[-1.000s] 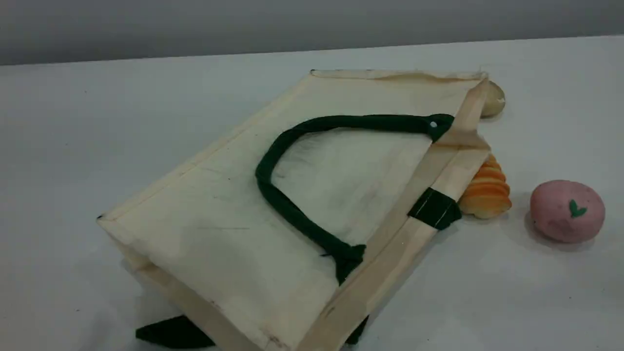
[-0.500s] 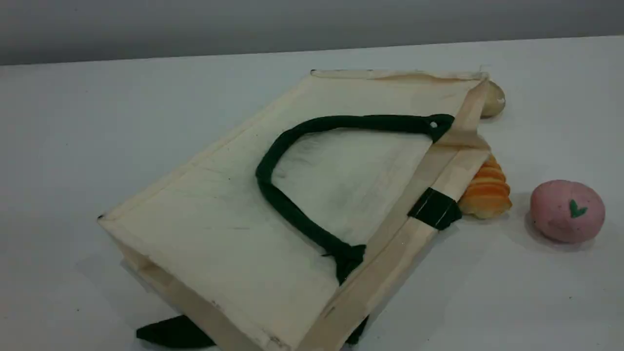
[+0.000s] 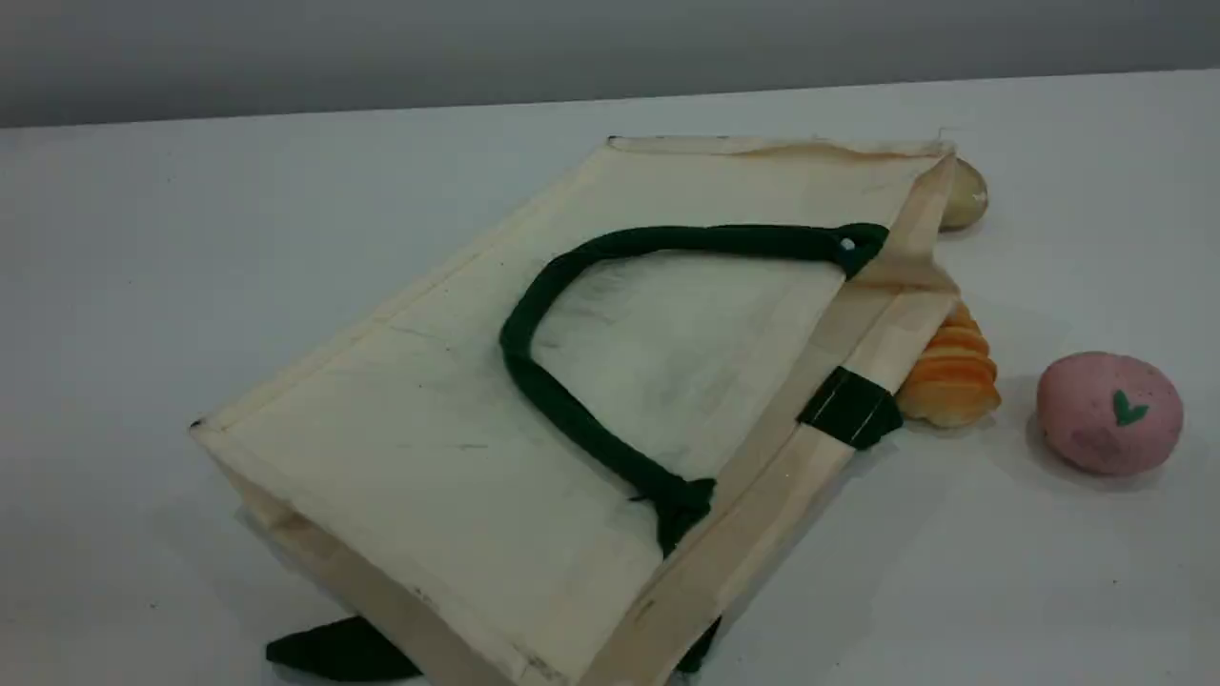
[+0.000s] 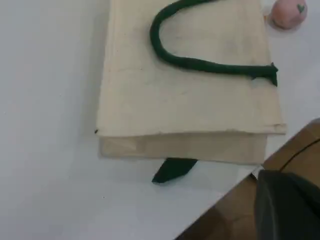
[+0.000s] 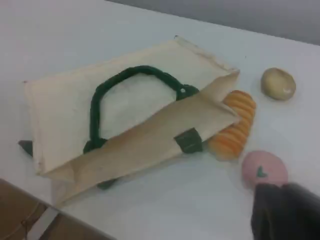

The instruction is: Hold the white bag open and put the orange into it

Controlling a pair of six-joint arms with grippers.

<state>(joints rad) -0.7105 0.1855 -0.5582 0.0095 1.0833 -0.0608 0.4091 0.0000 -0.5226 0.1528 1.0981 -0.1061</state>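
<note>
The white bag (image 3: 457,419) lies flat on the table, its mouth edge towards the right. One dark green rope handle (image 3: 572,424) curves across its top face. A green strap end (image 3: 334,650) pokes out from under its near side. The bag also shows in the left wrist view (image 4: 190,105) and in the right wrist view (image 5: 65,110). The orange is not in view. Neither arm appears in the scene view. Only a dark tip of the left gripper (image 4: 287,207) and of the right gripper (image 5: 285,212) shows, both well above the table, shut and holding nothing.
A ridged yellow-orange bread loaf (image 3: 953,376) lies against the bag's right edge, partly under it. A pink ball with a green leaf mark (image 3: 1108,412) sits to its right. A tan rounded thing (image 3: 965,195) lies behind the bag's far right corner. The table's near edge (image 4: 220,205) runs close to the bag.
</note>
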